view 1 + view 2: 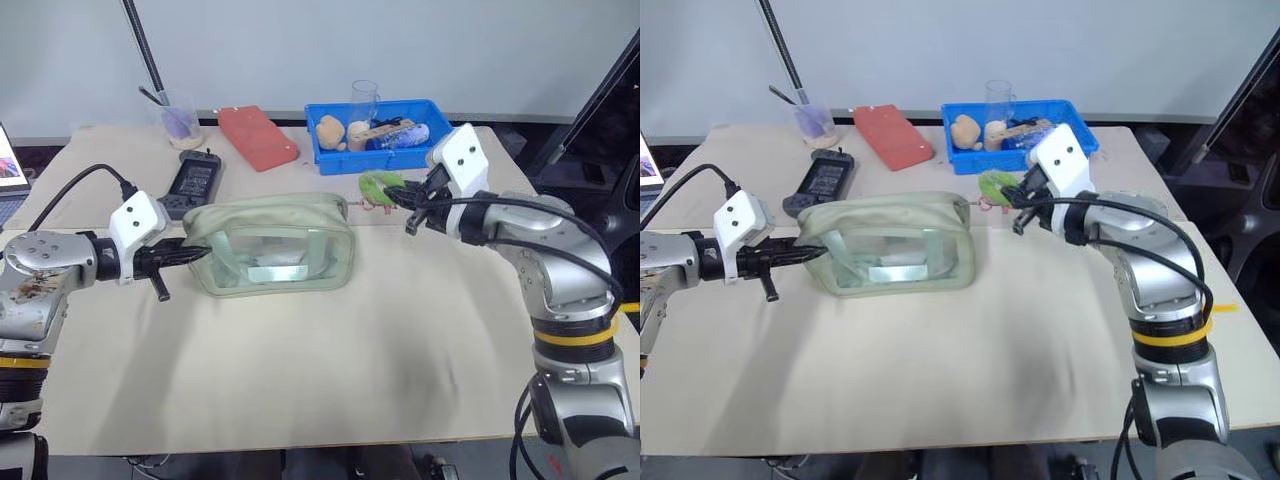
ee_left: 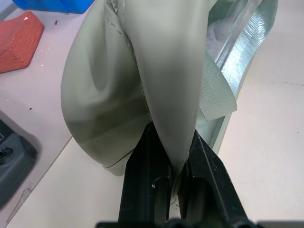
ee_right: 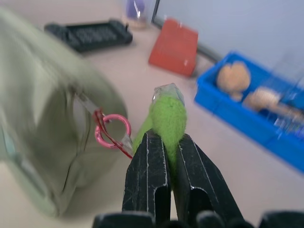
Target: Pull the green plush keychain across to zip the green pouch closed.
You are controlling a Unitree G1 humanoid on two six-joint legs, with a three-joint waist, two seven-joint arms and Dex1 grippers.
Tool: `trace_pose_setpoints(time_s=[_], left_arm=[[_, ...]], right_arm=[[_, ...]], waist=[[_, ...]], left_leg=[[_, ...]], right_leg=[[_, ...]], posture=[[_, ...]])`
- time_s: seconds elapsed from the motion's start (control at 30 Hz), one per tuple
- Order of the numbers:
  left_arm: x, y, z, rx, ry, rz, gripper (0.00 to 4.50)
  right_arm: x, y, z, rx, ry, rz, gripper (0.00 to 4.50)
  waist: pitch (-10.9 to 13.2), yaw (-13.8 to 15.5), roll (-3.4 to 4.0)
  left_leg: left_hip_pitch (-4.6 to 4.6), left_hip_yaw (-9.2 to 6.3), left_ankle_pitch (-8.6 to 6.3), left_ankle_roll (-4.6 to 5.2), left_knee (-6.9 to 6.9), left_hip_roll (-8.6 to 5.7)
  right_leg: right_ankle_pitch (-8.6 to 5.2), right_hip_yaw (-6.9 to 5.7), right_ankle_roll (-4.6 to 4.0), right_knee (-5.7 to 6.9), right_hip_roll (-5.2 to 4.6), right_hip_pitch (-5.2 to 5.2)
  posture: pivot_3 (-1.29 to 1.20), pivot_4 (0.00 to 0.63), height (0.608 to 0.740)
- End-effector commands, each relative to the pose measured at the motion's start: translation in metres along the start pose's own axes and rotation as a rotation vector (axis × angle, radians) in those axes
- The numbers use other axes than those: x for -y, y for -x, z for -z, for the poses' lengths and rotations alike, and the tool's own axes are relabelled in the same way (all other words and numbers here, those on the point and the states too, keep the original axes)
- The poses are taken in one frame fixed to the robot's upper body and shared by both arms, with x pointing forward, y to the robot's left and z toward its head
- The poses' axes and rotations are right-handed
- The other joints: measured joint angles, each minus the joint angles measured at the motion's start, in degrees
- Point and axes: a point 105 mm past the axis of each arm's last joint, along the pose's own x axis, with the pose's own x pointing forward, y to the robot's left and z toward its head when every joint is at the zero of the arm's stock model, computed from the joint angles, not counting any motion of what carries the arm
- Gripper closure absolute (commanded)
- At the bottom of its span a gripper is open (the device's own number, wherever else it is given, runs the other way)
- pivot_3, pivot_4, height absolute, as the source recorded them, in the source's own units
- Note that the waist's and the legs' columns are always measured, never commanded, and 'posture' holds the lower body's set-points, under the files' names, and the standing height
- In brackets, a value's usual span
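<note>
Right gripper (image 3: 166, 142) clamps the keychain (image 3: 168, 116) beside the pouch's (image 1: 275, 245) right end; left gripper (image 2: 175, 156) pinches the left end. Zipper appears not fully closed, though blurred.

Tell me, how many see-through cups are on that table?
2. One clear cup holding purple things stands at the table's far left, beside the red block. The other cup stands in the blue tray. More may be hidden.

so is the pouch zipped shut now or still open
Still partly open: the green plush keychain, held by the right gripper, sits past the right end of the green pouch, but a gap shows at that end.
</note>
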Motion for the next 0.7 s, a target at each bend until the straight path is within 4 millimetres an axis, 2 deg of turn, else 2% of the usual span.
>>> trace_pose_setpoints(time_s=[0.03, 0.17, 0.33, 0.43, 0.5, 0.57, 0.6, 0.63, 0.7], left_arm=[[-0.003, -0.001, 0.005, -0.026, -0.001, -0.008, 4.5], [-0.004, -0.003, 0.004, -0.021, -0.01, -0.008, 4.5], [0.0, -0.003, 0.002, -0.013, -0.015, 0.002, 4.5], [0.002, -0.004, 0.001, -0.005, -0.018, 0.004, 4.5], [0.001, -0.003, 0.0, 0.008, 0.0, 0.001, 4.5], [0.003, -0.001, -0.004, 0.035, 0.034, 0.016, 3.7], [0.003, 0.001, -0.006, 0.055, 0.061, 0.023, 3.53], [0.003, 0.002, -0.009, 0.073, 0.081, 0.025, 3.15], [0.002, 0.005, -0.012, 0.093, 0.109, 0.02, 2.21]], right_arm=[[-0.015, -0.01, 0.02, -0.004, -0.058, -0.036, 4.48], [-0.035, -0.029, 0.042, -0.023, -0.151, -0.074, 4.48], [-0.052, -0.038, 0.068, -0.073, -0.184, -0.116, 4.48], [-0.054, -0.039, 0.074, -0.083, -0.164, -0.131, 4.48], [-0.049, -0.037, 0.068, -0.053, -0.156, -0.136, 4.48], [-0.044, -0.03, 0.056, -0.014, -0.11, -0.165, 3.7], [-0.04, -0.026, 0.05, 0.002, -0.102, -0.17, 3.51], [-0.037, -0.021, 0.045, 0.015, -0.087, -0.183, 3.15], [-0.031, -0.012, 0.037, 0.026, -0.056, -0.206, 2.42]], waist=[[0.0, -0.08, 0.0], [0.0, -0.16, 0.01], [-0.01, -0.14, 0.01], [-0.01, -0.14, 0.02], [-0.01, -0.14, 0.02], [-0.01, -0.08, 0.02], [-0.01, -0.06, 0.02], [0.0, 0.01, 0.02], [0.0, 0.1, 0.02]], left_leg=[[0.03, 0.0, 0.0, 0.0, 0.0, 0.0], [0.05, 0.0, 0.0, 0.0, 0.0, 0.02], [0.06, 0.0, 0.0, 0.0, 0.01, 0.01], [0.07, 0.0, 0.0, 0.0, 0.01, 0.02], [0.08, 0.0, 0.0, 0.0, 0.01, 0.01], [0.1, 0.0, 0.0, 0.0, 0.01, 0.02], [0.1, 0.0, 0.0, 0.0, 0.01, 0.01], [0.1, 0.0, 0.0, 0.0, 0.01, 0.01], [0.03, 0.0, 0.0, 0.0, 0.01, 0.02]], right_leg=[[0.0, 0.0, 0.01, 0.0, 0.0, 0.03], [-0.1, 0.01, 0.18, 0.03, 0.03, 0.02], [-0.09, 0.01, 0.17, 0.04, 0.03, 0.05], [-0.09, 0.01, 0.17, 0.04, 0.03, 0.06], [-0.1, 0.01, 0.18, 0.04, 0.03, 0.06], [-0.13, 0.01, 0.23, 0.04, 0.03, 0.08], [-0.14, 0.01, 0.24, 0.04, 0.03, 0.07], [-0.14, 0.01, 0.25, 0.04, 0.03, 0.08], [-0.14, 0.01, 0.24, 0.02, 0.03, 0.04]], posture=[[0.0, 0.15, 0.74], [0.0, 0.15, 0.74], [0.0, 0.15, 0.74], [0.0, 0.15, 0.74], [0.0, 0.15, 0.74], [0.0, 0.15, 0.74], [0.0, 0.15, 0.74], [0.0, 0.15, 0.74], [0.0, 0.15, 0.74]])
